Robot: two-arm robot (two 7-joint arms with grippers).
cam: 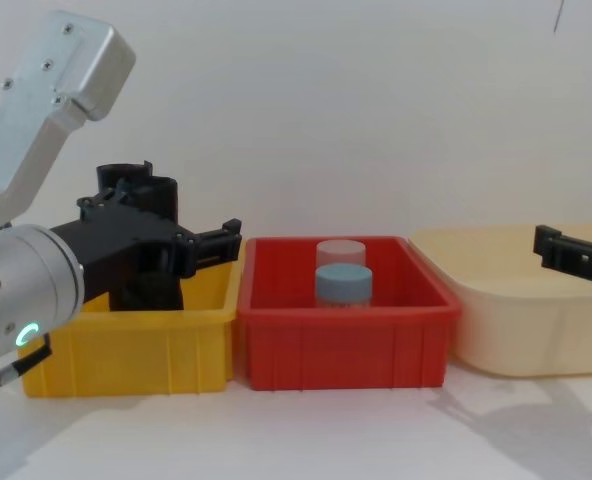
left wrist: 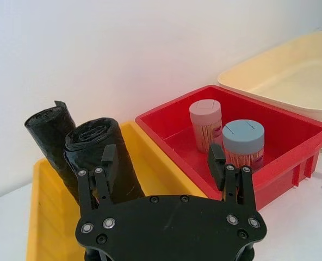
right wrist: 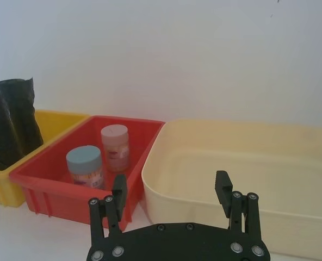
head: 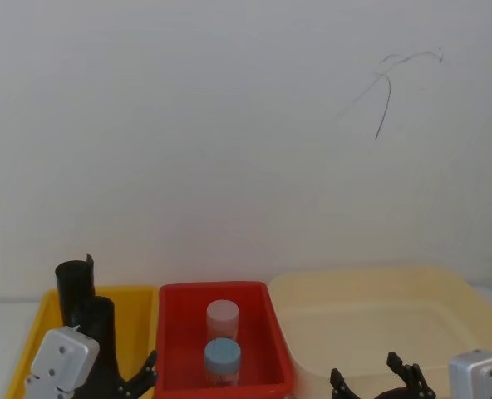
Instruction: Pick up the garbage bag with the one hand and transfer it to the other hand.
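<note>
Left wrist view, left gripper (left wrist: 162, 163): fingers spread wide, nothing held between them.
Left wrist view, garbage bag (left wrist: 96, 144): stands tilted in the yellow bin (left wrist: 44, 217), just beyond one finger (touching or not, I cannot tell), with a second roll (left wrist: 47, 128) leaning against it.
Left wrist view, red bin (left wrist: 291, 174): next to the yellow bin, holding a pink-lidded jar (left wrist: 205, 122) and a blue-lidded jar (left wrist: 242, 141).
Right wrist view, right gripper (right wrist: 171, 186): fingers wide apart and empty, at the near side of the cream tub (right wrist: 291, 217).
Head view, layout: yellow bin left, red bin middle, cream tub right, all against a white wall (head: 229, 125).
Head view, rolls: the garbage bag is nearer, the second roll farther and to its left; the left gripper sits close by at the near left.
Head view, jars: blue-lidded near, pink-lidded behind it.
Chest view, left gripper: above the yellow bin's rim, in front of the rolls, on a silver arm with a teal ring (cam: 24, 333).
Chest view, right gripper: at the right edge, over the cream tub.
</note>
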